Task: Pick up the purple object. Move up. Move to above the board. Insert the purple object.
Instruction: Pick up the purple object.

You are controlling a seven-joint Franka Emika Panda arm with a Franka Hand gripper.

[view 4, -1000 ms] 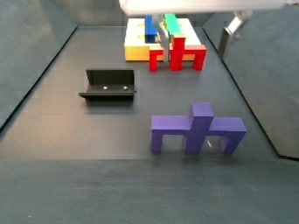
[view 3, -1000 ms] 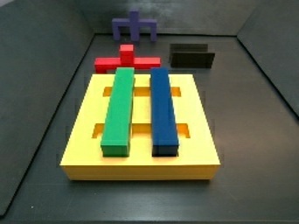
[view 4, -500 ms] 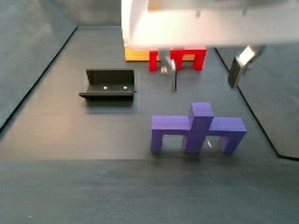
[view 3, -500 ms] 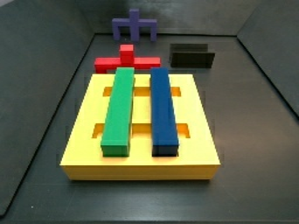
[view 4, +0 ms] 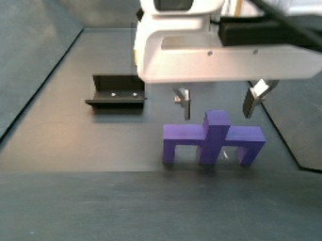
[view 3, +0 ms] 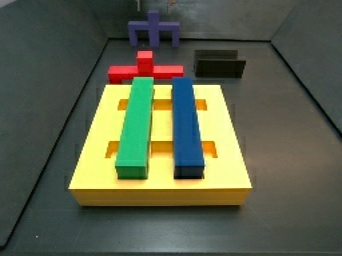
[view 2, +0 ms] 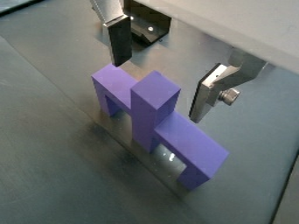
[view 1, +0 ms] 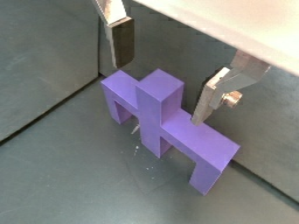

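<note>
The gripper [view 4: 219, 99] has come down to hang just above the purple object [view 4: 212, 140]. Its fingers [view 1: 118, 41] stand apart, one on either side of the raised stem, gripping nothing.

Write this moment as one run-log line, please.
phase: pre-grasp | gripper: open, above purple object, fingers either side of stem | purple object: on floor | board: waiting

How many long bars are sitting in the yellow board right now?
2: a green bar and a dark-blue bar, side by side in the board. The gripper hangs open above the purple object.
</note>
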